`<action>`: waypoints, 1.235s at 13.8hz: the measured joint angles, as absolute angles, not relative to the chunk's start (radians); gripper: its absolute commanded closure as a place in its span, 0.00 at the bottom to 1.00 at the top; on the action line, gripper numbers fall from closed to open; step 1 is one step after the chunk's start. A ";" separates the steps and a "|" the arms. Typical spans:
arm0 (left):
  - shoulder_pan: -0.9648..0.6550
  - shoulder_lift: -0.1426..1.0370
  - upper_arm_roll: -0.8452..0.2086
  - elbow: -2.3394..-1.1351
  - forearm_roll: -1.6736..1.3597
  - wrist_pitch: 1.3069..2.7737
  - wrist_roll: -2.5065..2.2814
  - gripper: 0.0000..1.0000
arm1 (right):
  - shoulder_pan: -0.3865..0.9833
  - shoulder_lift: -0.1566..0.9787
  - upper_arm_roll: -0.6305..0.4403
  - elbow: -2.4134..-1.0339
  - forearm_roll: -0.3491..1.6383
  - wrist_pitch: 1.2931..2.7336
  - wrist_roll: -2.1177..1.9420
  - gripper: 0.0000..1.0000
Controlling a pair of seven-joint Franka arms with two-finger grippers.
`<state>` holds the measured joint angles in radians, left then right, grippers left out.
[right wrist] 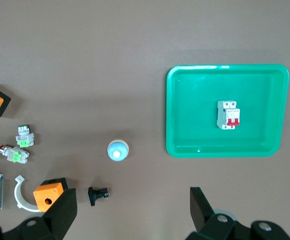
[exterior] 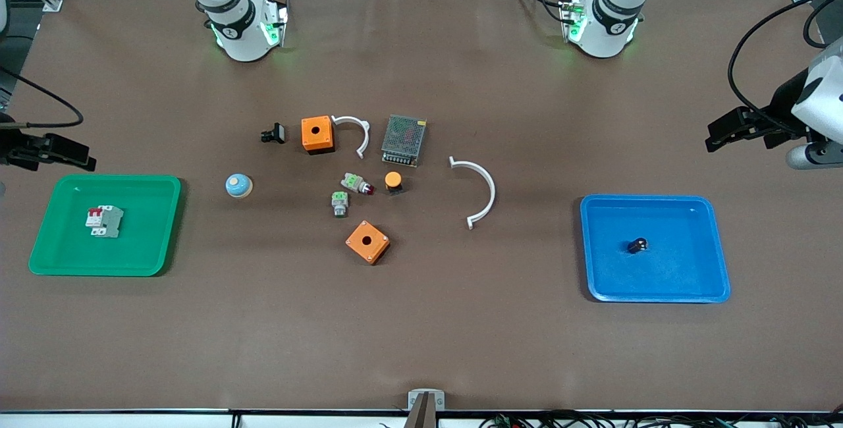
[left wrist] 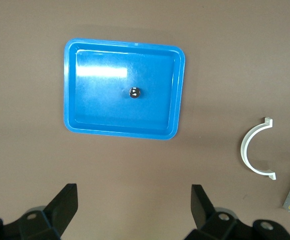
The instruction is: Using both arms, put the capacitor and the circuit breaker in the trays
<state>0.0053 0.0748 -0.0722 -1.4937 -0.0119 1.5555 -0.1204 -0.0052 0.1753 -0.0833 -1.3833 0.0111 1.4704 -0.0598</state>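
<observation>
nearest to the front camera reach the trays, at the two ends, and a little farther lies one orange box (exterior: 367,241) on the brown surface (exterior: 421,336). toward the left arm's end is the blue tray (exterior: 714,283), and the capacitor (exterior: 637,245) lies inside it, about in the middle, touching only the tray floor. toward the right arm's end is the green tray (exterior: 46,263), and the circuit breaker (exterior: 104,221) lies flat in it, with its red levers at one end. farther from the camera, in the middle of the surface, is the group of other parts: two small green-topped switches (exterior: 340,203), an orange-capped button (exterior: 394,182), a blue-white round button (exterior: 238,186), a big white curved clip (exterior: 475,192), then the second orange box (exterior: 317,134), a black clip part (exterior: 273,133) and a metal power supply (exterior: 404,140). the left gripper (left wrist: 135,210) hangs high near the blue tray, fingers released and holding nothing. the right gripper (right wrist: 133,212) hangs high near the green tray, fingers also spread and empty. i judge that both placing steps are done, because each part already rests in its tray and no fingers touch it. the next move, i think, asks only that both arms go up and away from the trays without touching them; no new grasp seems needed.
</observation>
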 measured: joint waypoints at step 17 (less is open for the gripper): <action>0.005 0.020 -0.088 -1.527 -0.012 1.590 -0.121 0.00 | -0.005 -0.062 -0.082 -1.570 -0.019 1.483 -0.057 0.00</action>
<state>0.0048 0.0200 -0.0881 -1.5265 -0.0122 1.5901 -0.1212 -0.0051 -0.0621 -0.0820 -1.5697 -0.0194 1.4827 -0.0568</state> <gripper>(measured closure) 0.000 0.000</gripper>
